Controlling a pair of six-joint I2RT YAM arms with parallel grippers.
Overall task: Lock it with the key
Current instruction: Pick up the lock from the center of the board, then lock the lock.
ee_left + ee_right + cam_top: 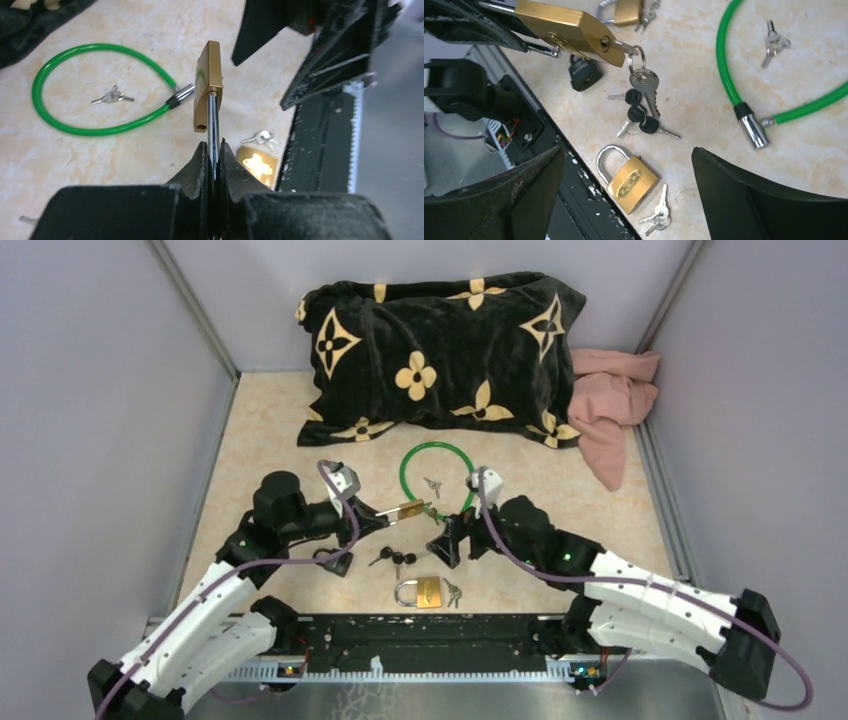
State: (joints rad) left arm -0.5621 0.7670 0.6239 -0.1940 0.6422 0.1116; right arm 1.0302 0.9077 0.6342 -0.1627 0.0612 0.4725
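Mid-table (280, 440), between the two arms: brass padlock (408, 510) is held up off the surface. Left gripper (213, 150) is clamped tight on its silver shackle (213, 120), with one shackle leg in the body. The other hole (200, 127) looks empty, so probably unlocked.

Padlock's long axis runs roughly left-right, in line with the left fingers, keyhole end facing right. Key (622, 47) sits in that keyhole, head sticking out rightward. The key bunch (642, 100) is on its ring below; can't tell if it hangs free or touches the table.

Right gripper (627, 150) is spread wide and holds nothing. It sits just right of the padlock and slightly nearer, so the key head is left and a bit far of its fingers. The right arm is clearly the one to take the key. Likely next: move up-left, close on the key head, twist about the padlock's long axis.

Spare padlock (631, 179) lies near, under the right gripper. Green cable lock (724, 60) lies farther back.
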